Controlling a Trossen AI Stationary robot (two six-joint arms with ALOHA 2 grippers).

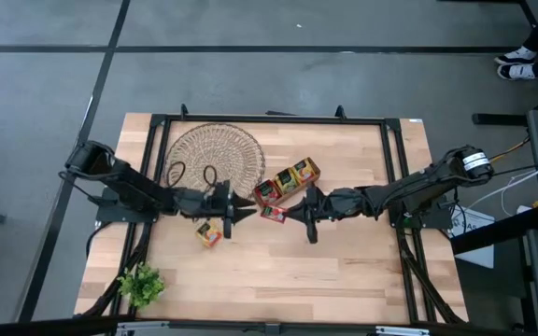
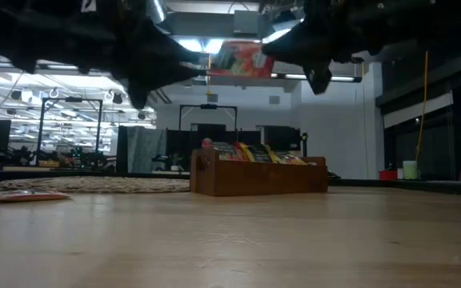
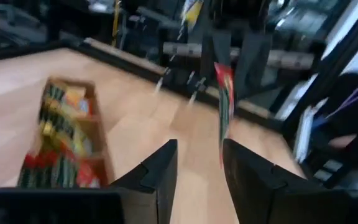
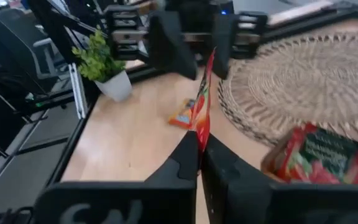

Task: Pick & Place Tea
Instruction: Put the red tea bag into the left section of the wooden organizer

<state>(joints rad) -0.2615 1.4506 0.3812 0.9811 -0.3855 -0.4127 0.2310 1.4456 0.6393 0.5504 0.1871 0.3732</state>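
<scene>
A red tea sachet (image 1: 272, 214) hangs in the air over the table's middle, edge up, between my two grippers. My right gripper (image 4: 199, 144) is shut on it, coming from the right. My left gripper (image 3: 199, 158) faces it from the left, open, with its fingertips close to the sachet's far end (image 4: 209, 62). A second sachet (image 1: 209, 233) lies flat on the table below my left gripper. The wooden tray (image 1: 288, 180) just beyond holds several more sachets standing on edge. My right gripper pinches the red sachet's lower near edge (image 4: 201, 124) between its two fingers, coming about level from the table's right. The sachet stands upright on edge, lifted clear of the table. My left gripper is open close to the other end; whether a finger touches it, I cannot tell.
The round wicker dish (image 1: 215, 157) lies at the far left of the table. A small potted plant (image 1: 141, 285) stands at the near left corner. A black frame (image 1: 395, 168) runs along the table's edges. Bare wood lies toward the near edge.
</scene>
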